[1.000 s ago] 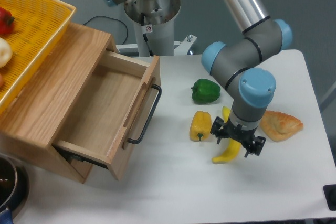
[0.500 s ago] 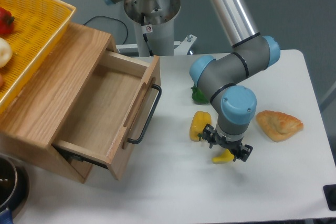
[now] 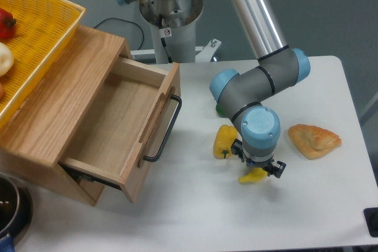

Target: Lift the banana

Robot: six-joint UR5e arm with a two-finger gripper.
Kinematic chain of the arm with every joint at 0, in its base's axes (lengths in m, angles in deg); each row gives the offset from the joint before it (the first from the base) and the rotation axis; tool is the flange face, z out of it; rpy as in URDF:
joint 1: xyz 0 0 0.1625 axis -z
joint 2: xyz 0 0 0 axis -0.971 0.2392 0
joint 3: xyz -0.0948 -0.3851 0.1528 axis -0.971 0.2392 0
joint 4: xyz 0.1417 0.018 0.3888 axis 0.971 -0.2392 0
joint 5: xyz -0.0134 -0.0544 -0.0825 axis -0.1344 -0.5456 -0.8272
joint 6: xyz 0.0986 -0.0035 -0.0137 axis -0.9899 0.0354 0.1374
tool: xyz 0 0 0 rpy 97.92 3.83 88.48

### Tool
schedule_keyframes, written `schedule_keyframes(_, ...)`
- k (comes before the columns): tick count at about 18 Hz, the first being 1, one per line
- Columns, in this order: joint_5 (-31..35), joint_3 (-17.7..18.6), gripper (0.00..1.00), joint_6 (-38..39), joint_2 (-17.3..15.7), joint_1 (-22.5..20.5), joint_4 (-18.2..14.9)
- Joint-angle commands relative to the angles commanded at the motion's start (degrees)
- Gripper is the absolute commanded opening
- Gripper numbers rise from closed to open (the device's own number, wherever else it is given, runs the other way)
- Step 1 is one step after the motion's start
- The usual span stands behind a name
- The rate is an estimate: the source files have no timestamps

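Now the gripper (image 3: 258,167) sits low over the banana (image 3: 253,176), jaws still mostly open, and should close squarely across its middle.

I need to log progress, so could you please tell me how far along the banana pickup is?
Done: the pincer is down over the curved bright-yellow banana. In hand: the grasp; the jaws are still mostly open. Left: lifting it, since the banana looks to lie on the white table.
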Motion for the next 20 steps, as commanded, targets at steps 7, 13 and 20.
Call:
schedule_keyframes(7,2.1,-0.5,0.73,1.1,1.1,0.7,0.0)
schedule_keyframes(13,3.1,-0.5,0.58,1.1,1.7,1.4,0.0)
schedule_keyframes(20,2.8,-0.6,0.25,0.9,1.0,1.3,0.0)
